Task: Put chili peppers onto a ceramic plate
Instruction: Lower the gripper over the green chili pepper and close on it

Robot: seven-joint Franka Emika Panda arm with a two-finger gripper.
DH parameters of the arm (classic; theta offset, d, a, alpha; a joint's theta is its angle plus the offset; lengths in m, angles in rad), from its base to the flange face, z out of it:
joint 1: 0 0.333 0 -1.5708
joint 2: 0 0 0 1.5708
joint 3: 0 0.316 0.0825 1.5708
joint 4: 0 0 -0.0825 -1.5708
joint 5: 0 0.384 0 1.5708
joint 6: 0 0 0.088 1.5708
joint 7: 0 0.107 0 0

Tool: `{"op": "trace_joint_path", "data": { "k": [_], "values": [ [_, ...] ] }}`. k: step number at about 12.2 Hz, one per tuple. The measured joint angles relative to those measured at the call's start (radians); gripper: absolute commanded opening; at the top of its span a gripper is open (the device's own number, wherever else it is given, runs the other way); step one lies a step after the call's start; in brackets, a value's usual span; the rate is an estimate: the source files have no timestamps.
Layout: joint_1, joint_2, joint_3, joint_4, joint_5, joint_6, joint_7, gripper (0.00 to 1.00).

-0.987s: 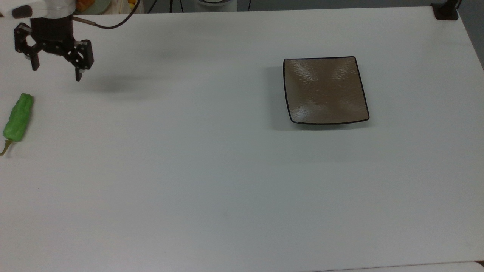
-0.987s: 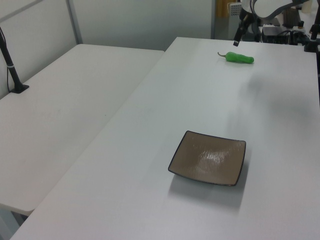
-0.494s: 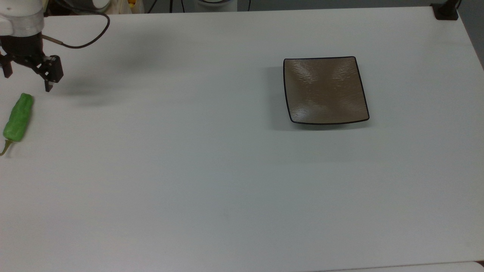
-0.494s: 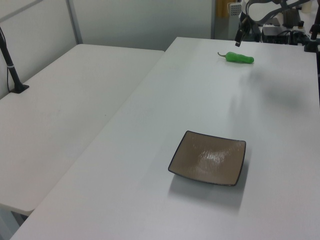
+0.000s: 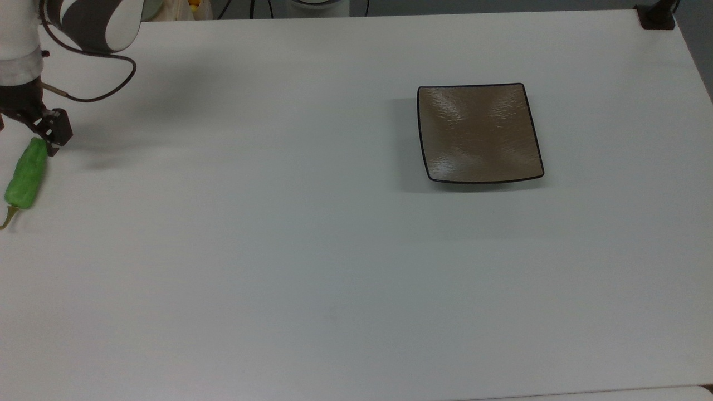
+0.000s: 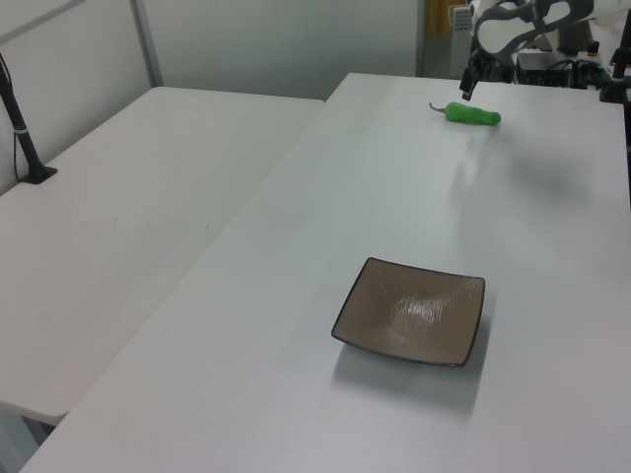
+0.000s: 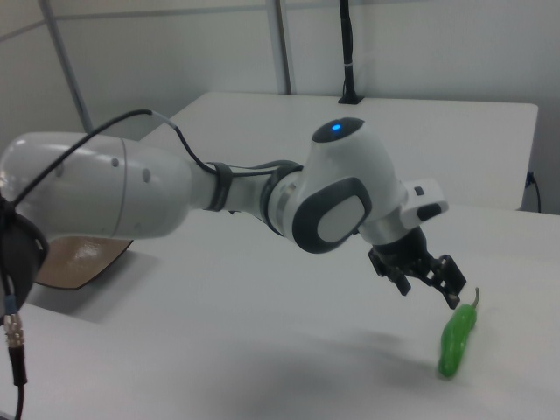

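Observation:
The green chili pepper [image 5: 25,172] lies flat on the white table at the top view's far left, its stem toward the bottom. It also shows as the pepper [image 6: 473,114] and the pepper [image 7: 457,341]. My gripper [image 7: 429,291] hangs open just above the pepper's blunt end, empty, apart from it. One black finger [image 5: 55,133] stands beside the pepper's tip. The gripper [image 6: 467,87] sits at the far end of the table. The brown square ceramic plate [image 5: 479,133] with its black rim is empty, far to the top view's right; the plate [image 6: 412,311] is nearer in the left view.
The white table [image 5: 278,250] is bare between pepper and plate. A black cable [image 5: 106,92] loops off the arm. A second white table [image 6: 128,197] adjoins on the left view's left. A black post base [image 5: 657,16] stands at the top view's far right corner.
The gripper moved toward the top view's left and down, from well above the pepper to right over its blunt end. It stayed open. Pepper and plate did not move.

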Motion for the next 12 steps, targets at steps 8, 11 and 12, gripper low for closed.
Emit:
{"op": "trace_joint_path", "data": {
  "k": [8, 11, 12],
  "values": [
    [-0.051, 0.173, 0.004, 0.127, 0.085, 0.090, -0.028, 1.00],
    [-0.053, 0.187, 0.004, 0.129, 0.095, 0.107, -0.028, 1.00],
    [-0.055, 0.191, 0.004, 0.129, 0.095, 0.108, -0.028, 1.00]
  ]
}}
